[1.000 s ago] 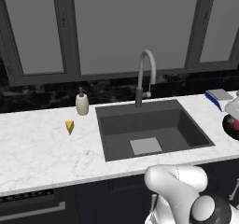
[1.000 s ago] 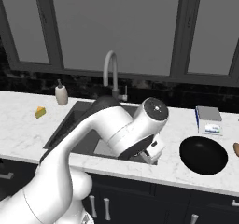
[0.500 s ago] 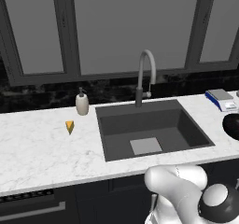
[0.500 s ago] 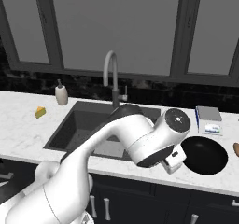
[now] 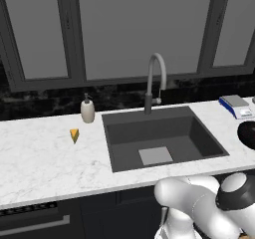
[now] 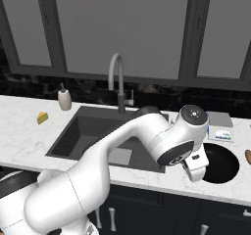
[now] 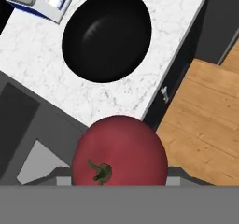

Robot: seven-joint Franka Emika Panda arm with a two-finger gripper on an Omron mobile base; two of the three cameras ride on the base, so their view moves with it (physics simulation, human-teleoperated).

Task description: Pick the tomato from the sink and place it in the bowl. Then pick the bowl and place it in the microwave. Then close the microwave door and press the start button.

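The glossy red tomato (image 7: 119,151) with its green stem sits right before the hand camera, held up off the counter, and it hides the fingertips. The black bowl (image 7: 107,34) lies on the white marble counter ahead of the tomato, apart from it. My gripper (image 6: 197,168) hangs at the counter's front edge, just left of the bowl (image 6: 223,165), shut on the tomato. The dark grey sink (image 5: 124,143) holds just its light grey plate (image 5: 155,156). A slice of the bowl (image 5: 248,133) shows at the right edge of the left base view.
A blue and white flat box (image 6: 219,126) lies behind the bowl. The arched faucet (image 6: 117,80) rises behind the sink (image 6: 83,131). A soap bottle (image 5: 87,110) and a yellow wedge (image 5: 74,135) stand on the counter to its left. Wooden floor (image 7: 205,125) lies below the counter edge.
The arm has swung right from over the sink to the bowl's left side, carrying the tomato. The bowl and the counter things have not moved.
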